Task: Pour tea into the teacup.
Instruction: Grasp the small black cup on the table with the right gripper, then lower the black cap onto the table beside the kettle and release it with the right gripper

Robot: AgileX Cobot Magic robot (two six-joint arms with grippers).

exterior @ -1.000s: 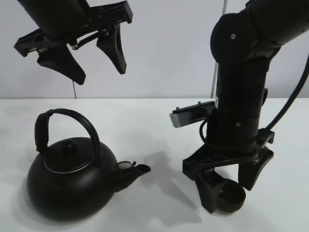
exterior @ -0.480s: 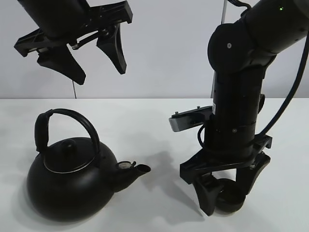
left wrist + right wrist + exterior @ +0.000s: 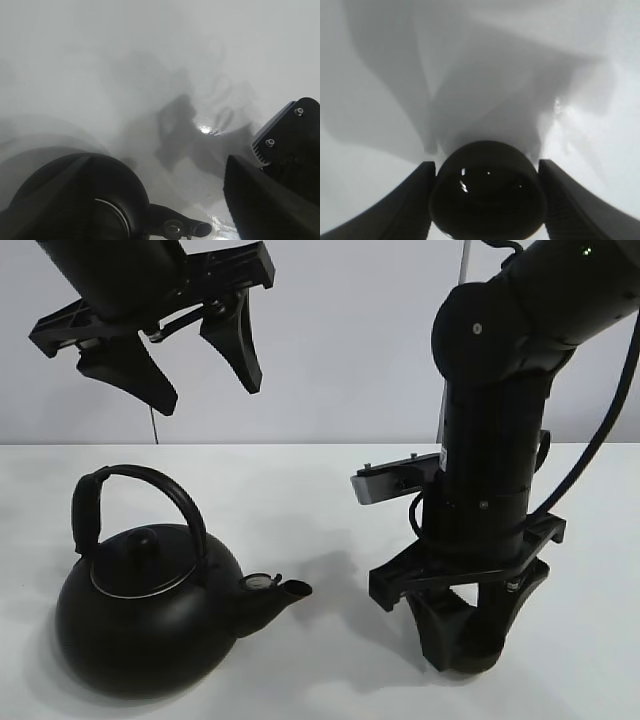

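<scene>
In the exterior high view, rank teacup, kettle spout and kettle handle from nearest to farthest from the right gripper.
1. teacup, between the fingers of the right gripper.
2. kettle spout, to its left.
3. kettle handle, farthest left.

Bright, even overhead light leaves soft grey shadows on the white table [image 3: 330, 490], lower centre of the high view. Both wrist views look hazy, small glints showing on the teacup [image 3: 487, 192].

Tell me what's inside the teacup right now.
The right wrist view shows only a dark interior of the teacup with a few small glints; whether liquid is there cannot be told. From the high camera, the right claw covers it.
</scene>
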